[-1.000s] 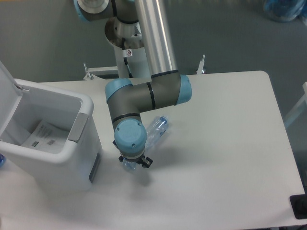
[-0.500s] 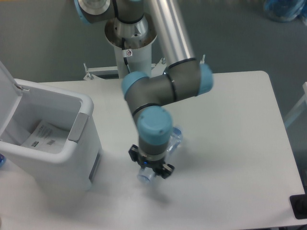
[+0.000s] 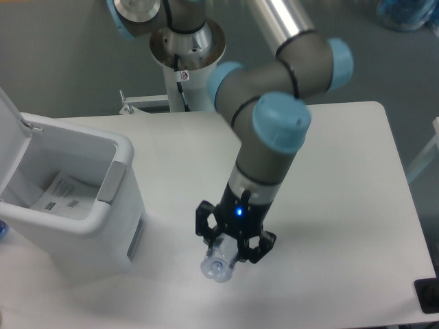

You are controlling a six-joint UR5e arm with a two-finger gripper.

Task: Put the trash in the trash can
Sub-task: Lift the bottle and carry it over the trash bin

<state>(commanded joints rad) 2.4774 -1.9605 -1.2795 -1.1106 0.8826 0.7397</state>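
The crushed clear plastic bottle (image 3: pixel 219 264) hangs tilted above the table's front middle, its round end facing the camera. My gripper (image 3: pixel 234 241) is shut on it, black fingers on either side of its body. The arm's wrist hides the bottle's upper part. The white trash can (image 3: pixel 103 236) stands at the left with its lid swung open. A flat white packet (image 3: pixel 63 195) with a printed label lies inside it. The gripper is well to the right of the can.
The arm's base column (image 3: pixel 185 55) rises behind the table's far edge. A black object (image 3: pixel 429 295) sits at the front right corner. A blue bag (image 3: pixel 408 14) lies on the floor at top right.
The arm has swung right and risen, carrying the bottle off the table and away from the can. The bottle now points its end toward the camera.
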